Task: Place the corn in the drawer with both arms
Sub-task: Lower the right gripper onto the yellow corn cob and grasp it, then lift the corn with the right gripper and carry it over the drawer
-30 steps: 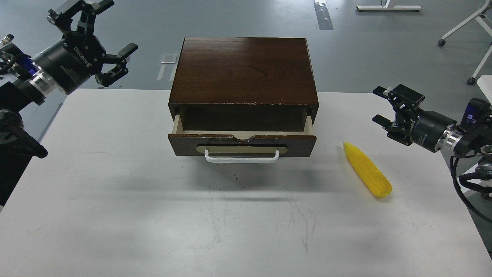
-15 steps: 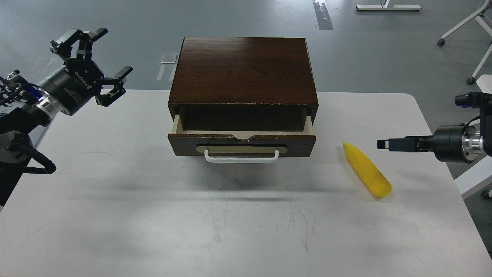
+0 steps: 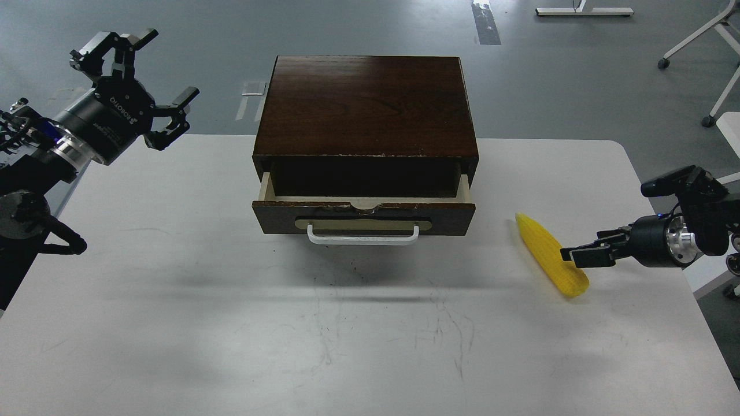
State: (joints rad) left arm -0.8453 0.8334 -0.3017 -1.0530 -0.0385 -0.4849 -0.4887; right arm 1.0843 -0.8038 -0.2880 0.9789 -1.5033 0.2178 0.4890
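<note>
place: lab or workshop | cues: bare grey floor (image 3: 578, 75), floor tape (image 3: 485, 26), wheeled stand legs (image 3: 702, 34)

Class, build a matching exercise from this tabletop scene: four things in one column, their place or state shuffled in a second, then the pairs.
Things:
1. corn
2. drawer
3. left gripper
4. right gripper

Place or state:
A. pulled partly out, nothing seen inside
B. raised left of the cabinet, fingers spread
C. lying on the white table, right of the drawer
D. low, fingertips at the cob

Pairs: 1-C, 2-A, 3-B, 4-D
</note>
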